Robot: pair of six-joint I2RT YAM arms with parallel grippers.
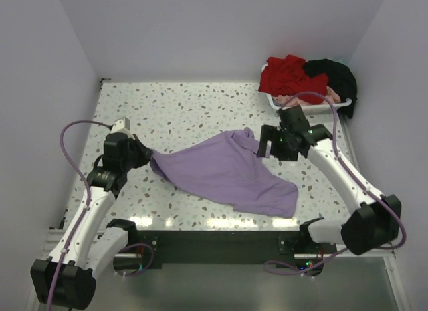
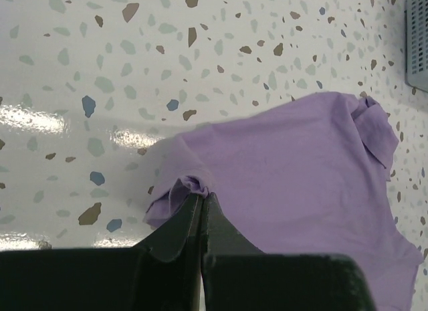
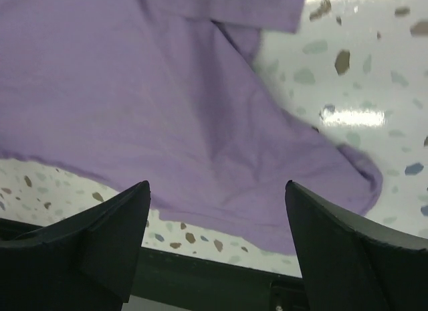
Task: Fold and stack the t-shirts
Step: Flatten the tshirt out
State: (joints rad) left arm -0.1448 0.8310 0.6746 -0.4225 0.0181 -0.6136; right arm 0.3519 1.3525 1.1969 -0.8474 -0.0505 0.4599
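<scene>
While pinching purple shirt (image 1: 221, 174) in left gripper (image 2: 202, 198), with right gripper (image 3: 215, 185) wide above it: barely begun, no fold made, red shirt (image 1: 284, 73) and black shirt (image 1: 336, 73) waiting in tray (image 1: 314, 110)

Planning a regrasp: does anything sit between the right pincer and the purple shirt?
Nothing visible does. The right pincer is open right over the purple shirt, only cloth below it. The left pincer grips the shirt's other end, well aside.
</scene>
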